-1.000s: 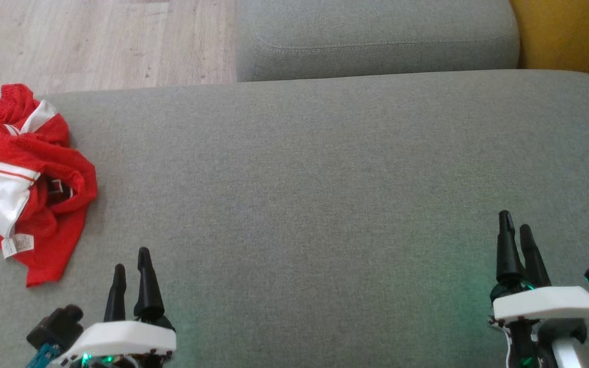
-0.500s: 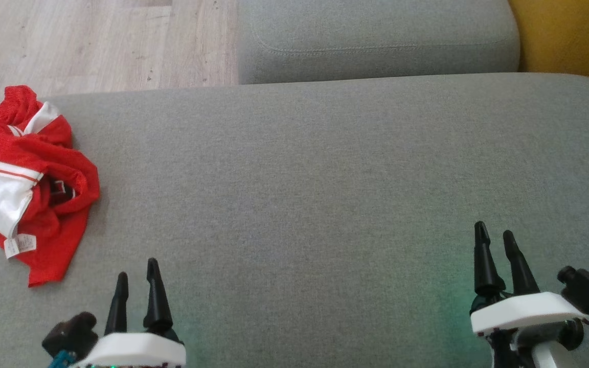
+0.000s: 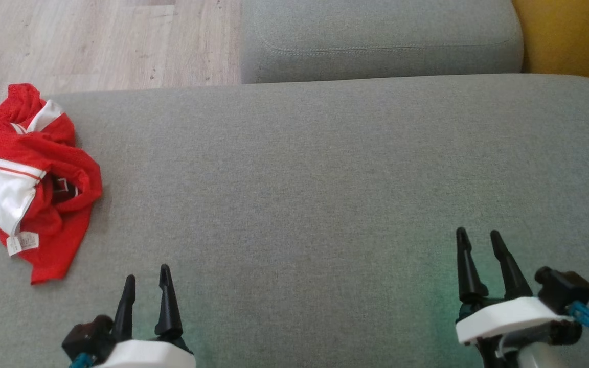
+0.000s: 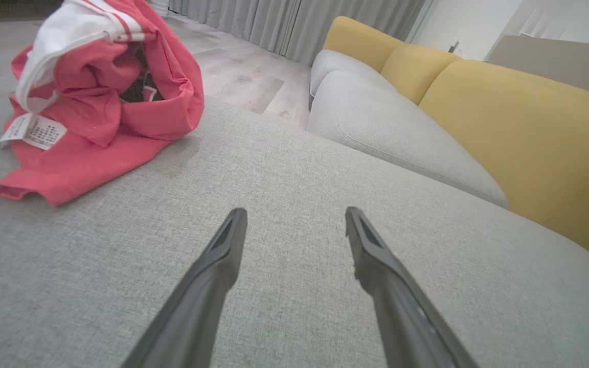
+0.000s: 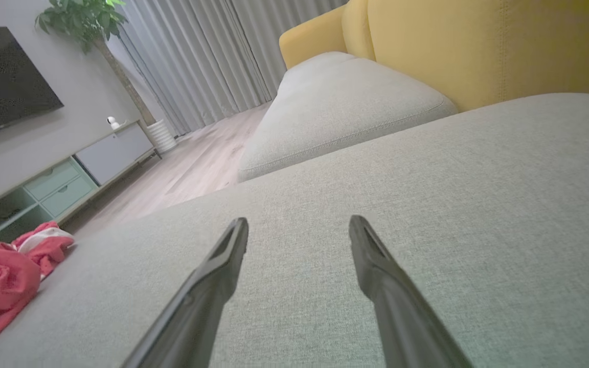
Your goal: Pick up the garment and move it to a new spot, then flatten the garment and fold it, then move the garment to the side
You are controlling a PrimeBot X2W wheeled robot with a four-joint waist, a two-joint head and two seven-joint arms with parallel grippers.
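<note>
Sofa, living room: a crumpled red garment [image 3: 44, 153] with white panels lies bunched at the left edge of a grey sofa cushion [image 3: 325, 179], well apart from both claws. The left gripper [image 3: 147, 273] and right gripper [image 3: 477, 232] hover over bare upholstery, jaws spread wide and empty. The heap sits close to the drop to the wood floor [image 3: 95, 41]. A pinch that catches only one loose layer could drag it over the side, or lift a tangle too twisted to flatten. The cloth looks thin, limp and open-meshed, with a white care label [image 3: 21, 243] lying free; the cushion is coarse-woven, broad and softly rounded
</note>
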